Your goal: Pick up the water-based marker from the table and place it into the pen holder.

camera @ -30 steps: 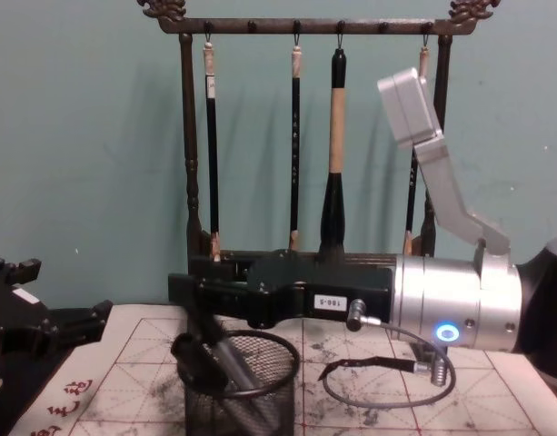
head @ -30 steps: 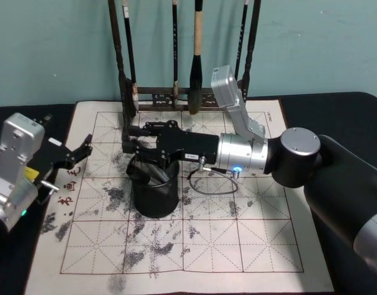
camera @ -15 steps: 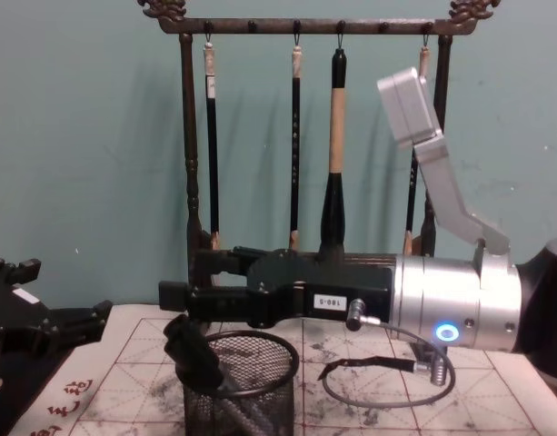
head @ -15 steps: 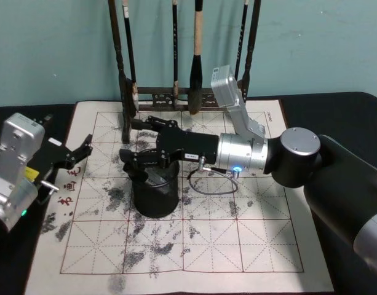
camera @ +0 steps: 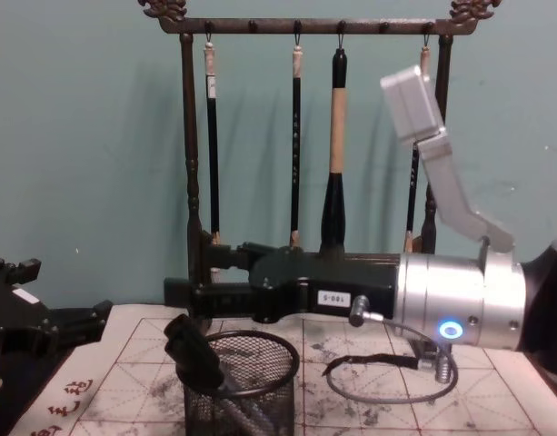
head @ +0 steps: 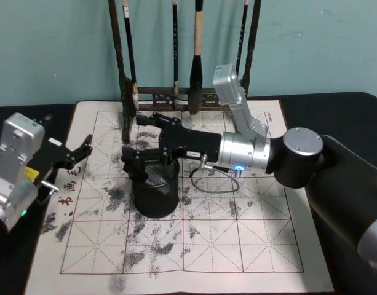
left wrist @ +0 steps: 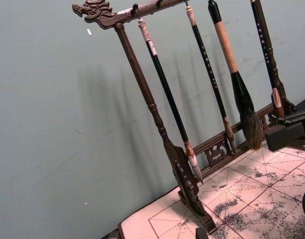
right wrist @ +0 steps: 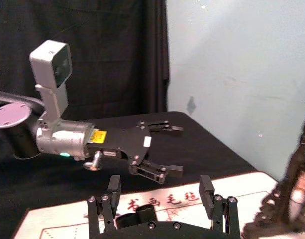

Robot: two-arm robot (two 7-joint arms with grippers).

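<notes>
Water-based marker leaning inside the pen holder, black cap over the rim, right end effector released just above it, left end effector spread, parked aside.

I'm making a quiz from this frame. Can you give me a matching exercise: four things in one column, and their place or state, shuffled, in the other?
Things:
1. marker
2. right gripper
3. left gripper
4. brushes

Places or states:
A. hanging from the rack
B. open, above the pen holder
C. leaning in the pen holder, cap over the rim
D. open, idle at the mat's left edge

Pairs: 1-C, 2-B, 3-D, 4-A
</notes>
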